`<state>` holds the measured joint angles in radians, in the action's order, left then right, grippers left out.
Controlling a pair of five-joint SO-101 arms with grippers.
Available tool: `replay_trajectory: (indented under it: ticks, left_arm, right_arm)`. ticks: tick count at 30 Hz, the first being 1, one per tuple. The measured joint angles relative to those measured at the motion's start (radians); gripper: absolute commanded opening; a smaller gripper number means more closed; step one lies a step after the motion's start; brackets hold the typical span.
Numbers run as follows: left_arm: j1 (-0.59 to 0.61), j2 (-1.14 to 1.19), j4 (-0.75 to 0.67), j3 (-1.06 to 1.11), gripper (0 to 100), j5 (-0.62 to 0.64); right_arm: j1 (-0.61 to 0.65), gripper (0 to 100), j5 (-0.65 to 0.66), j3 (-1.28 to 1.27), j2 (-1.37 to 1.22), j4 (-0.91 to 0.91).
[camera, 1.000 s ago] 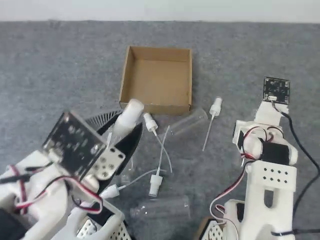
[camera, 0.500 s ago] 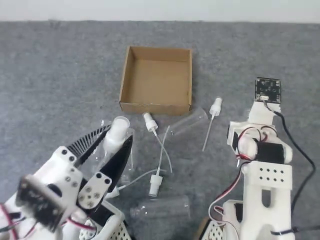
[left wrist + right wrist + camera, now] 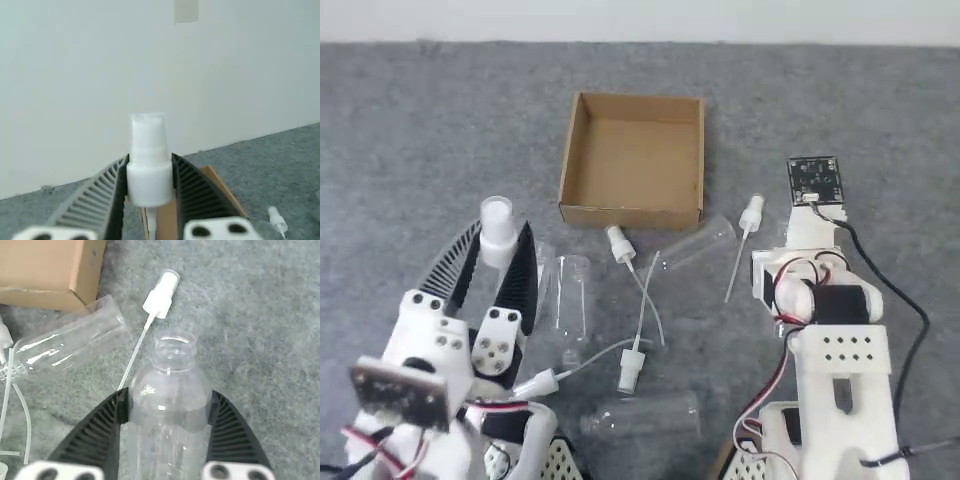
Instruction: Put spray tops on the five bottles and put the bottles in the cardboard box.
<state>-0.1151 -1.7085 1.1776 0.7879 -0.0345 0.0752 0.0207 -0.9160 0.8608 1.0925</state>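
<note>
- Left fingers (image 3: 192, 185) clenched on a spray top (image 3: 148, 150), held clear of the bench (image 3: 400, 130).
- Right fingers (image 3: 100, 425) grasping a clear bottle (image 3: 168, 390), neck open.
- Bench: grey felt, with loose bottles (image 3: 685, 245) and loose tops (image 3: 620, 243) just in front of the cardboard box (image 3: 630, 215).
- White wall (image 3: 75, 75) behind.

A grey carpeted table (image 3: 410, 120) bears an open cardboard box (image 3: 630, 214) and, in front of it, clear bottles (image 3: 695, 245) lying on their sides among loose white spray tops (image 3: 751, 215) with thin tubes
</note>
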Motion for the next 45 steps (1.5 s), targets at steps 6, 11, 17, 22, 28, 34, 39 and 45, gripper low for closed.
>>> replay_trajectory:
  ticks: [6, 11, 17, 22, 28, 34, 39, 45]
  left_arm:
    - [0.012, -0.097, -0.075, 0.094, 1, 0.077]
    - [0.012, -0.097, -0.086, 0.11, 1, 0.167]
    - [0.012, -0.097, -0.089, 0.11, 1, 0.321]
    - [0.012, -0.097, -0.176, 0.135, 1, 0.439]
    - [0.012, -0.097, -0.339, 0.25, 1, 0.563]
    - [0.012, -0.097, -0.42, 0.328, 1, 0.58]
    - [0.012, -0.097, -0.42, 0.33, 1, 0.58]
    - [0.012, -0.097, -0.42, 0.33, 1, 0.583]
  right_arm:
    - [0.006, 11.1, 0.0, 0.0, 0.0, 0.0]
    - [0.006, 11.1, 0.0, 0.0, 0.0, -0.005]
    - [0.005, 11.1, 0.0, 0.0, 0.0, -0.011]
    - [0.003, 11.1, 0.0, -0.005, 0.021, -0.012]
    - [0.063, 11.1, 0.0, -0.103, 0.204, -0.017]
    - [0.121, 11.1, 0.0, -0.207, 0.436, -0.018]
    - [0.167, 11.2, 0.014, -0.273, 0.574, -0.018]
    - [0.241, 11.2, 0.15, -0.414, 0.715, -0.092]
